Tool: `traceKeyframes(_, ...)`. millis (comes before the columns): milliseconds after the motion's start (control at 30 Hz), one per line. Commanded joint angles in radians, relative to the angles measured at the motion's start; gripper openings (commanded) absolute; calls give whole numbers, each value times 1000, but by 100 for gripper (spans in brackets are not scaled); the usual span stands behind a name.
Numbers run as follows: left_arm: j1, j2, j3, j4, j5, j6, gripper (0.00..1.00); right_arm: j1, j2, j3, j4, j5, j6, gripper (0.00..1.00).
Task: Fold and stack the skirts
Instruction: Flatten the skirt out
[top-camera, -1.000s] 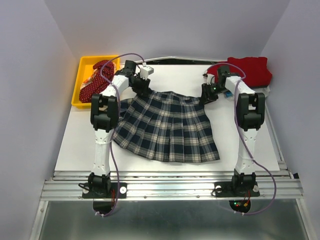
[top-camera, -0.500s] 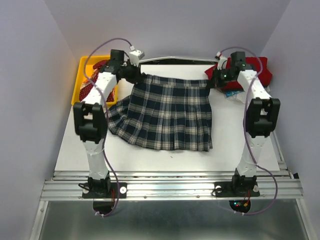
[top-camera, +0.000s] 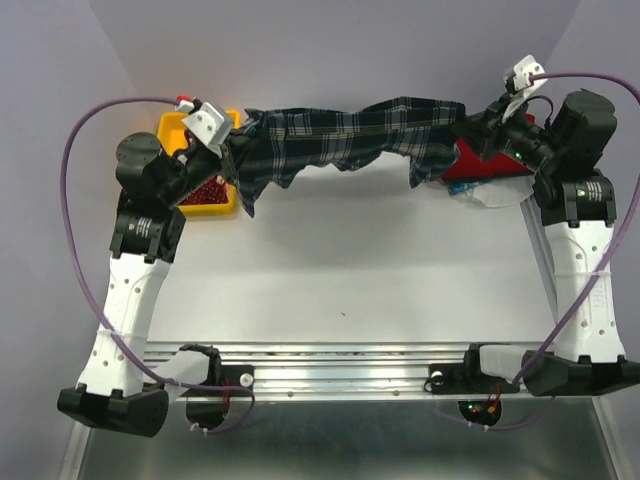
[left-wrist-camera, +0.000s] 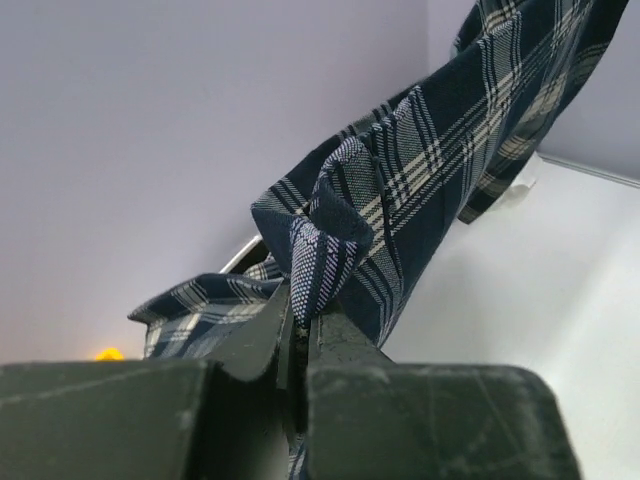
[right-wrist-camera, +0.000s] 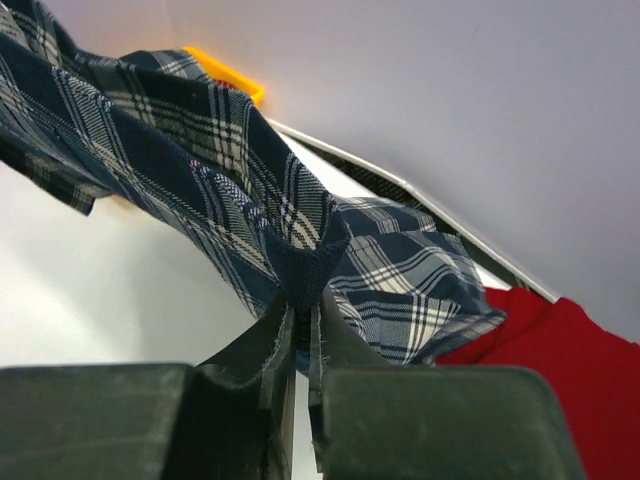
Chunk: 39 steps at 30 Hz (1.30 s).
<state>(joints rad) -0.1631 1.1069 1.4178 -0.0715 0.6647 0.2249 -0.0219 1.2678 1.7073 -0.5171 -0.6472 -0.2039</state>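
The navy, green and white plaid skirt (top-camera: 345, 135) hangs in the air across the far side of the table, stretched between both arms. My left gripper (top-camera: 237, 148) is shut on its left end (left-wrist-camera: 330, 250), pinching bunched cloth between the jaws. My right gripper (top-camera: 470, 135) is shut on the right end (right-wrist-camera: 300, 262), cloth squeezed in the narrow gap. A plain red skirt (top-camera: 480, 165) lies folded at the far right, also seen in the right wrist view (right-wrist-camera: 560, 350). A dark red dotted skirt (top-camera: 205, 190) sits in the yellow bin.
The yellow bin (top-camera: 172, 130) stands at the far left corner behind my left arm. A pale object (top-camera: 485, 198) lies under the red skirt at the right. The white tabletop (top-camera: 340, 270) stretches below the hanging cloth. Purple cables loop above both arms.
Both grippers closed on the plaid skirt's waistband corners and lifted it off the table; it now hangs stretched in the air at the far edge, arms raised and spread apart.
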Motion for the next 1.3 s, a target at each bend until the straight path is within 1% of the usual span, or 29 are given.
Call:
traceKeyframes(0,79,-157,-124,26,-166,19,0,-85,-56,-67,-26,251,-97,1)
traceKeyframes(100,77,-274,-190,16,-183,-24,0,-85,-137,-86,-50,256,-98,1)
traceKeyframes(167,77,-314,-194,-5,-203,-50,0,-85,-154,-78,-60,268,-92,1)
traceKeyframes(233,77,-314,-181,-22,-201,-55,0,-85,-137,-69,-61,294,-92,1)
traceKeyframes(333,77,-256,-166,-47,-195,-65,0,-85,-52,-49,-67,310,-88,1)
traceKeyframes(433,68,-144,-174,-65,-178,-88,0,-85,66,-60,-64,265,-69,1)
traceKeyframes(467,51,-71,-178,-68,-180,-101,0,-85,140,-67,-61,247,-60,1)
traceKeyframes(567,16,69,-159,-68,-217,-120,0,-56,266,-74,-54,264,-55,1)
traceKeyframes(600,1,173,-146,-67,-244,-130,1,-46,310,-75,-34,274,-46,1)
traceKeyframes(633,-1,283,-104,-59,-250,-150,8,-27,405,-55,-31,303,-39,15)
traceKeyframes(667,-1,338,-70,-60,-260,-156,37,-17,457,-32,-31,316,-22,34)
traceKeyframes(700,-1,394,-30,-65,-272,-162,50,-16,513,4,-55,346,-11,51)
traceKeyframes(733,-1,444,19,-95,-287,-164,68,-4,621,97,-75,359,1,64)
traceKeyframes(767,-1,540,133,-121,-303,-162,80,-4,672,156,-101,368,14,79)
traceKeyframes(800,0,580,189,-145,-333,-157,95,-4,717,213,-156,376,27,84)
traceKeyframes(900,7,665,366,-227,-390,-130,98,-4,826,395,-245,444,5,84)
traceKeyframes(967,7,665,388,-252,-408,-116,98,-4,826,411,-256,451,-18,84)
traceKeyframes(1000,7,645,377,-255,-418,-105,98,-4,803,382,-258,446,-47,83)
traceKeyframes(1033,7,631,356,-257,-418,-98,97,-4,783,352,-256,420,-63,81)
traceKeyframes(1067,-1,604,304,-267,-418,-91,97,-4,765,318,-256,400,-78,75)
traceKeyframes(1100,-7,588,273,-272,-418,-82,94,-4,734,286,-264,385,-107,72)
traceKeyframes(1133,-15,573,238,-278,-416,-64,91,5,722,220,-271,356,-129,69)
traceKeyframes(1167,-21,555,166,-289,-407,-55,89,5,714,192,-288,342,-149,62)
traceKeyframes(1200,-36,523,130,-292,-399,-50,83,5,700,133,-314,337,-179,59)
traceKeyframes(1233,-44,504,92,-294,-390,-45,79,14,693,100,-325,321,-199,57)
traceKeyframes(1267,-53,472,25,-301,-373,-38,76,23,687,72,-340,311,-219,53)
